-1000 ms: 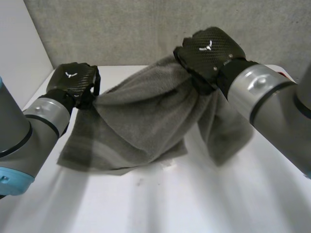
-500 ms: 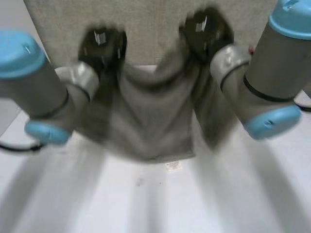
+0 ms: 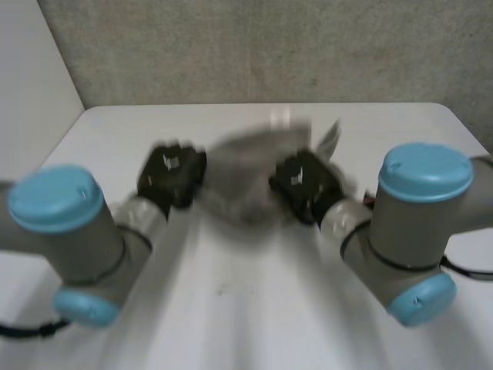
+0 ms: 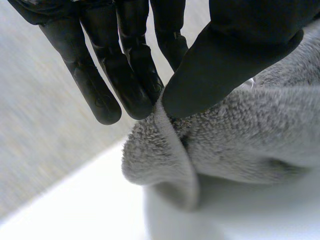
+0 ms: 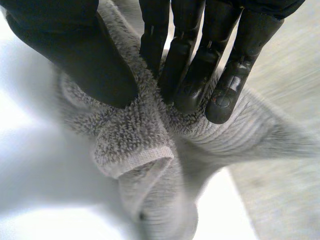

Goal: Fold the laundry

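Observation:
A grey towel [image 3: 246, 173] hangs bunched between my two hands over the middle of the white table [image 3: 254, 308]. My left hand [image 3: 171, 171] pinches a hemmed corner of the towel [image 4: 210, 145] between its thumb [image 4: 225, 60] and straight fingers [image 4: 135, 85]. My right hand [image 3: 304, 181] pinches another hemmed corner of the towel [image 5: 135, 145] the same way, thumb [image 5: 85, 55] against fingers [image 5: 195, 75]. Both hands are close together, with the cloth sagging between them.
A grey wall [image 3: 254, 46] stands behind the table's far edge. A white panel [image 3: 31, 85] closes the left side. My two arms, with light-blue caps [image 3: 50, 200] [image 3: 427, 173], reach in over the near part of the table.
Both hands have swung the towel up off the table and then down and toward me. The hands have come closer together and the cloth is now bunched between them.

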`<state>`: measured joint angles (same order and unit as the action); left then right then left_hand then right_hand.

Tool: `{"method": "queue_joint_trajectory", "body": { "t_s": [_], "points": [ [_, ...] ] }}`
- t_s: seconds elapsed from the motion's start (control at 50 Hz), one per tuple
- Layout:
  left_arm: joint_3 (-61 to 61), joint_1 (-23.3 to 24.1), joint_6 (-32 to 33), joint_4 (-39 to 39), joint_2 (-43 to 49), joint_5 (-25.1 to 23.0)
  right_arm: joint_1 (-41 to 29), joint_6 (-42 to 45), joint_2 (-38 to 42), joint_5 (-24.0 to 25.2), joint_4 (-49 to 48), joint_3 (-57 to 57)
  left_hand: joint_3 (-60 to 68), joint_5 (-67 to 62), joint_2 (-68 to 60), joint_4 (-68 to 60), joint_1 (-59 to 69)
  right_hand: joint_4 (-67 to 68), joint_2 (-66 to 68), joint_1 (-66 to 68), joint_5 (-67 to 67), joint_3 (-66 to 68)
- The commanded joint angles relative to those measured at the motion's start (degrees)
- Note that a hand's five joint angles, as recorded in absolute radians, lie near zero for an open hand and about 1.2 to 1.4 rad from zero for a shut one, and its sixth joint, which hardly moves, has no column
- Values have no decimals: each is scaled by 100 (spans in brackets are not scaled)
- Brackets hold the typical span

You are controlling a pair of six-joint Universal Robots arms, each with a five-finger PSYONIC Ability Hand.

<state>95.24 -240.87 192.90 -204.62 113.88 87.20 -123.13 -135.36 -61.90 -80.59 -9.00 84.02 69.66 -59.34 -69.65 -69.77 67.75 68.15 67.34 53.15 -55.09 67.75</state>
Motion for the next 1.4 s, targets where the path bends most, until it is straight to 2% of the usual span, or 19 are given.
{"method": "queue_joint_trajectory", "body": {
  "t_s": [0.02, 0.04, 0.1, 0.18, 0.32, 0.46, 0.6, 0.66, 0.7, 0.86, 0.92, 0.94, 1.0, 1.12, 1.2, 1.22, 1.26, 1.3, 1.4],
  "points": [
    [883, 58, 265, -87, 3, -159, 8, 107, -5, -62, 1117, 352, 1034, -1066, -1035, -1023, 1225, -601, -520, 899, 295, -561],
    [961, 58, 300, -70, -128, -168, 8, 107, -6, -62, 1120, 352, 1034, -1066, -1035, -1023, 1225, -609, -528, 891, 303, -569],
    [1128, 49, 318, -26, -444, -168, 34, 19, -374, -53, 1865, 326, 1034, -1066, -1035, -1023, 1225, -3625, -3544, -2125, 3319, -3585],
    [1357, 49, 318, -26, -770, -168, 113, -287, -594, -62, 2007, 274, 1034, -1066, -1035, -1023, 1225, -4760, -4679, -3260, 4454, -4721],
    [1629, 58, 318, -26, -1148, -168, 429, -1219, -1218, -27, 2043, -235, 1034, -1066, -1035, -1023, 1225, -4797, -4716, -3297, 4491, -4758],
    [1797, 154, 327, -35, -1333, -168, 729, -1387, -1298, 17, 2043, -911, 1034, -1066, -1035, -1023, 1225, -4730, -4649, -3230, 4424, -4690],
    [1788, 154, 327, -26, -1351, -168, 720, -1326, -236, 17, 2209, -1668, 1034, -1066, -1035, -1023, 1225, -4814, -4733, -3314, 4508, -4774],
    [1779, 146, 336, -26, -1386, -168, 729, -1326, -50, 52, 2341, -1792, 1034, -1066, -1035, -1023, 1225, -4814, -4733, -3314, 4508, -4774],
    [1779, 146, 336, -26, -1412, -168, 738, -1308, 466, 70, 2665, -2081, 1034, -1066, -1035, -1023, 1225, -4814, -4733, -3314, 4508, -4774],
    [1735, 119, 336, -61, -1404, -159, 738, -1273, 934, 43, 2904, -2161, 1034, -1066, -1035, -1023, 1225, -4764, -4683, -3264, 4458, -4724],
    [1709, 84, 336, -70, -1386, -168, 729, -1134, 1118, 26, 2860, -2188, 1034, -1066, -1035, -1023, 1225, -4530, -4449, -3030, 4224, -4490],
    [1700, 75, 336, -78, -1369, -159, 729, -1011, 1224, 17, 2799, -2223, 1034, -1066, -1035, -1023, 1225, -3912, -3831, -2412, 3606, -3872],
    [1691, 67, 336, -87, -1333, -159, 729, -799, 1339, -123, 2247, -2276, 1034, -1066, -1035, -1023, 1225, 1168, 1249, 2668, -1474, 1208],
    [1480, -30, 327, -105, -1254, -159, 738, -764, 1075, -326, 1735, -2223, 1034, -1066, -1035, -1023, 1225, 1185, 1266, 2685, -1491, 1225],
    [1078, -460, 336, -96, -1368, -168, 773, -974, -89, -317, 1586, -2100, 1034, -1066, -1035, -1023, 1225, 1185, 1266, 2685, -1491, 1225],
    [1076, -461, 336, -96, -1368, -168, 773, -974, -94, -317, 1586, -2100, 1034, -1066, -1035, -1023, 1225, 1185, 1266, 2685, -1491, 1225],
    [552, -549, 327, -35, -1788, -159, 851, -1176, -837, -308, 1297, -2143, 1034, -1066, -1035, -1023, 1225, 1185, 1266, 2685, -1491, 1225],
    [262, -584, 318, -26, -1990, -150, 895, -1177, -1163, -343, 1235, -2205, 1034, -1066, -1035, -1023, 1225, 1185, 1266, 2685, -1491, 1225],
    [-497, -601, 292, 247, -2441, -142, 1142, -966, -2071, -291, 1814, -2487, 1034, -1066, -1035, -1023, 1225, 1185, 1266, 2685, -1491, 1225]
  ]
}}
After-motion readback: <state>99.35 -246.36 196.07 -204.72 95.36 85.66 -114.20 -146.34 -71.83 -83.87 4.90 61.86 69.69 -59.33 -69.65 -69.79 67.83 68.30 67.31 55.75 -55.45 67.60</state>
